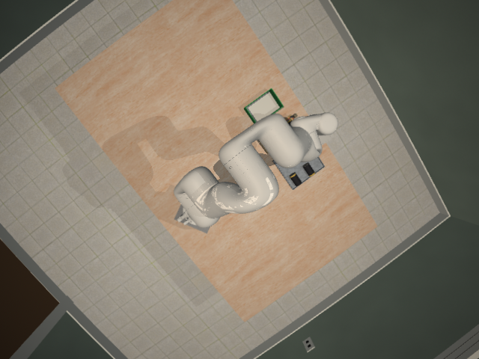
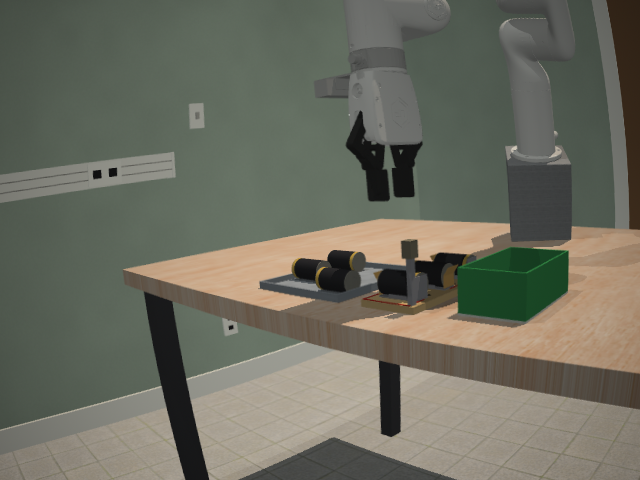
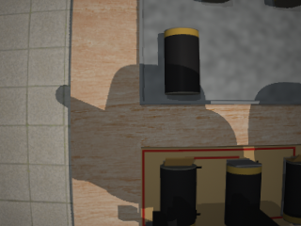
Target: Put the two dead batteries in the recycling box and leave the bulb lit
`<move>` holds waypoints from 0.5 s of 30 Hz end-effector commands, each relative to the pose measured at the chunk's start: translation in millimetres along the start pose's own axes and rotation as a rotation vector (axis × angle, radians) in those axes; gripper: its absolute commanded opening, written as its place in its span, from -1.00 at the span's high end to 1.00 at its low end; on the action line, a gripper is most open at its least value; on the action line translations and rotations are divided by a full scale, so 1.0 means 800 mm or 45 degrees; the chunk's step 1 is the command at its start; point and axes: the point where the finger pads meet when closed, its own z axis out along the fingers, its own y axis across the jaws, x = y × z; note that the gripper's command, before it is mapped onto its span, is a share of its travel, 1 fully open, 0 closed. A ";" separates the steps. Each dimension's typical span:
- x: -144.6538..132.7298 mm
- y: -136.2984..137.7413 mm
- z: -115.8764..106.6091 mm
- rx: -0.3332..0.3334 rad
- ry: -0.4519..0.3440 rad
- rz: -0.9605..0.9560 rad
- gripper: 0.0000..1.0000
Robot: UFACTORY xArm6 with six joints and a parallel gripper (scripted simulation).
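The half-open, empty fingers (image 2: 390,183) hang above the bench (image 2: 584,330) (image 1: 154,88), between tray and holder; the nearest tray battery (image 2: 338,279) (image 3: 182,62) lies on its side, its long axis pointing towards the holder board (image 2: 392,306) (image 3: 212,152) (likely the pick, I'd guess).

Dim, slightly soft pictures; broad arm shadows darken the tabletop (image 1: 154,93) (image 2: 594,289) (image 3: 105,38)
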 end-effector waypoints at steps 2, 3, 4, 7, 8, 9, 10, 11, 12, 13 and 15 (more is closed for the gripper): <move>0.000 -0.002 -0.002 0.006 0.000 0.000 -0.01; 0.000 -0.002 -0.002 0.006 0.000 0.000 -0.01; 0.000 -0.002 -0.002 0.006 0.000 0.000 -0.01; 0.000 -0.002 -0.001 0.006 0.000 0.000 -0.01; 0.000 -0.002 0.005 0.006 0.000 0.000 -0.01; 0.000 -0.002 0.017 0.006 0.000 0.000 -0.01; 0.000 -0.002 0.034 0.006 0.000 0.000 -0.01; 0.000 -0.002 0.052 0.006 0.000 0.000 -0.01; 0.000 -0.002 0.068 0.006 0.000 0.000 -0.01; 0.000 -0.003 0.079 0.006 0.000 0.000 -0.01; 0.000 -0.003 0.085 0.006 0.000 0.000 -0.01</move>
